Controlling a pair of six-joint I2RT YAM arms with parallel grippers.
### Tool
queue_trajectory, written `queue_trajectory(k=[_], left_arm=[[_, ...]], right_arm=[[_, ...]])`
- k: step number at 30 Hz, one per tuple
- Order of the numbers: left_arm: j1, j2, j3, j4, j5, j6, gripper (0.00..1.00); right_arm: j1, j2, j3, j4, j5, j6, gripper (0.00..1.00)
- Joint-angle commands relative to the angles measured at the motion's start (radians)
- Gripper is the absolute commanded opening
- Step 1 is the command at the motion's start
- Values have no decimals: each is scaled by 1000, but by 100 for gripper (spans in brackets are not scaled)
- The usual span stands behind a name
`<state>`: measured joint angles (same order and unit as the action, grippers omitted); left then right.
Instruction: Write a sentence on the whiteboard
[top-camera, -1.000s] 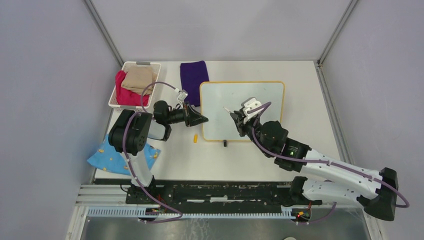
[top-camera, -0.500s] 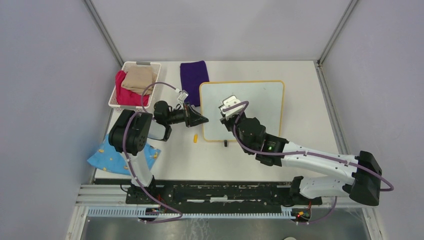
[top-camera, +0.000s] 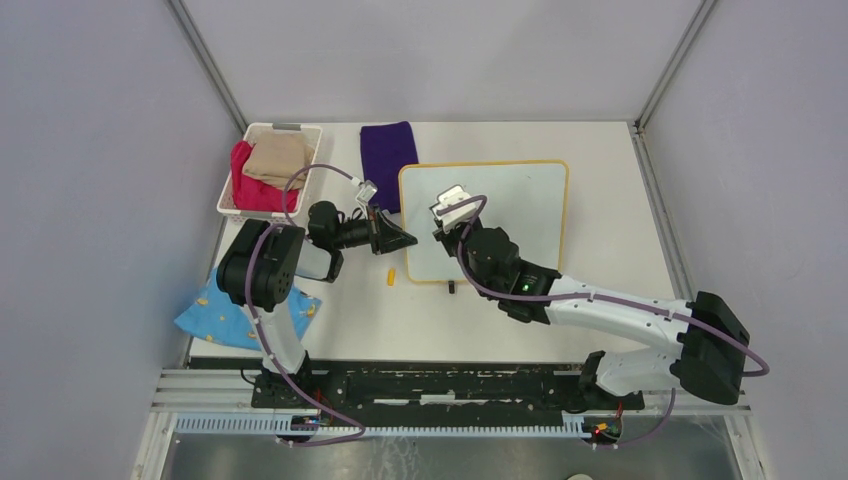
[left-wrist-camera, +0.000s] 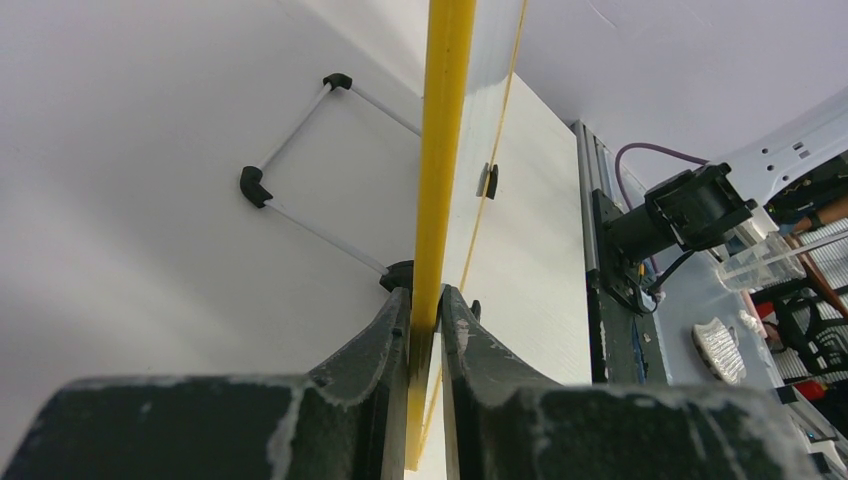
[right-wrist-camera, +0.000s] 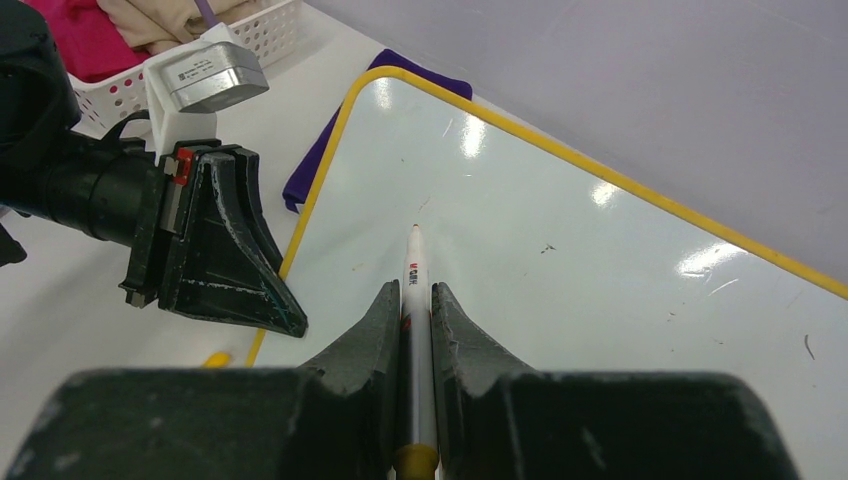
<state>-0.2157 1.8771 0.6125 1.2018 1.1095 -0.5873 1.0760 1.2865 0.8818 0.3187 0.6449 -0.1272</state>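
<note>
The right claw (right-wrist-camera: 415, 297) is clamped on a marker (right-wrist-camera: 413, 262), which points far-left over the near-left part of the whiteboard (right-wrist-camera: 560, 250). Whether the tip touches, I can't tell. The board stands propped up on the desk (top-camera: 600, 180), long axis left to right, and looks blank. The left claw (left-wrist-camera: 425, 305) pinches its left frame. The marker's red lettering is too small to read.

Robotics lab test cell, grey panel walls (top-camera: 90, 150), white table (top-camera: 610, 210), aluminium mounting rail (top-camera: 200, 388).
</note>
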Motion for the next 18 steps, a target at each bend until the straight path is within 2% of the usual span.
queue_trajectory(k=[1, 18], left_arm=[[-10, 0, 4, -96, -38, 70, 2], [-10, -8, 11, -144, -41, 99, 2]], right_arm=[[-31, 11, 42, 69, -49, 53, 0], [-100, 66, 61, 116, -164, 126, 0]])
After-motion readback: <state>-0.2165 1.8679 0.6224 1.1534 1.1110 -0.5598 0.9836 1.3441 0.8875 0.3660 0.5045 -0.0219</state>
